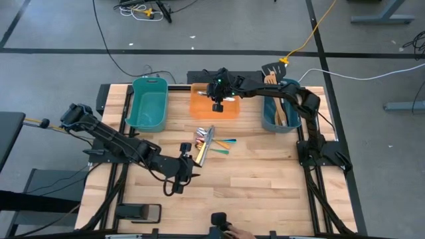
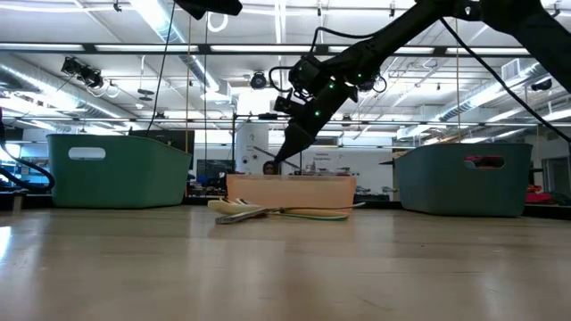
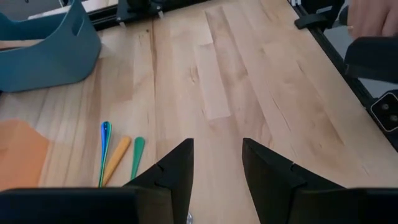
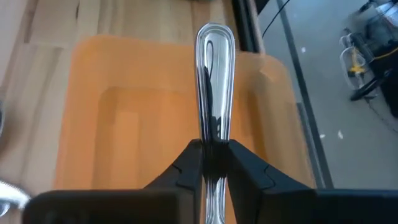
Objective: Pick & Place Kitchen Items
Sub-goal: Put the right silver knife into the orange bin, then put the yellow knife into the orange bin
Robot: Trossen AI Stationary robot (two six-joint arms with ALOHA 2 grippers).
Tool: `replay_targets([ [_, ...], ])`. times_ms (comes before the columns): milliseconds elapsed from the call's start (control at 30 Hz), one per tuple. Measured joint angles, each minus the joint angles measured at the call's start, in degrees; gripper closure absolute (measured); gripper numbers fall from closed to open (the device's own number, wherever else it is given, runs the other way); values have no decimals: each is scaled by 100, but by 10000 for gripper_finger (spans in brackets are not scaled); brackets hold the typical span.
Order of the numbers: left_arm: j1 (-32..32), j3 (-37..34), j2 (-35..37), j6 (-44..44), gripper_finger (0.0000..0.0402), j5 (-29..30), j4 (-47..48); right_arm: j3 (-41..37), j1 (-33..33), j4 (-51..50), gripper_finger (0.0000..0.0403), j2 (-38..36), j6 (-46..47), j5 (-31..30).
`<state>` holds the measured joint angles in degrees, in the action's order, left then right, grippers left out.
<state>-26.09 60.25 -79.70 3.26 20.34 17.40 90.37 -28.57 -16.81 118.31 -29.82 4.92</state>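
Note:
My right gripper (image 4: 214,158) is over the orange tray (image 1: 202,109) at the table's far middle, shut on a piece of silver cutlery (image 4: 214,81); it also shows in the low view (image 2: 294,143). A pile of utensils (image 1: 204,143), with silver pieces and coloured handles (image 3: 118,158), lies on the table in front of the tray. My left gripper (image 3: 216,168) is open and empty, well above the table on the near side of the pile (image 1: 188,158). My right gripper pinches the silver cutlery's handle (image 4: 214,134) between its two fingers. The handle's rounded free end (image 4: 214,37) sticks out to one side of the fingertips, across the fingers. The fingers slant down from above, over the orange tray (image 4: 124,124).
A teal tub (image 1: 149,103) stands left of the tray. A second teal tub (image 1: 279,106) on the right holds wooden utensils. A person's hand (image 3: 373,15) shows beyond the table's edge. Bare wood lies toward the near edge.

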Motion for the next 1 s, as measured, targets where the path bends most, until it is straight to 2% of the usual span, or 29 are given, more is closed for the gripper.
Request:
replay_targets([
  [167,0,2,0,0,259,0,-3,-1,4,30,279,-1,76,-96],
  [300,0,0,0,0,259,-1,-1,-2,6,102,255,-1,118,-175],
  [500,0,0,0,2,259,0,-3,-2,79,81,256,-25,250,-616],
  [700,0,0,0,9,259,0,-8,-2,423,-86,271,-323,244,-792],
  [867,0,0,0,9,259,0,-147,0,872,-717,284,-671,317,-966],
  [1000,0,0,0,7,259,0,-417,0,1251,-1403,293,-1002,787,-1039],
])
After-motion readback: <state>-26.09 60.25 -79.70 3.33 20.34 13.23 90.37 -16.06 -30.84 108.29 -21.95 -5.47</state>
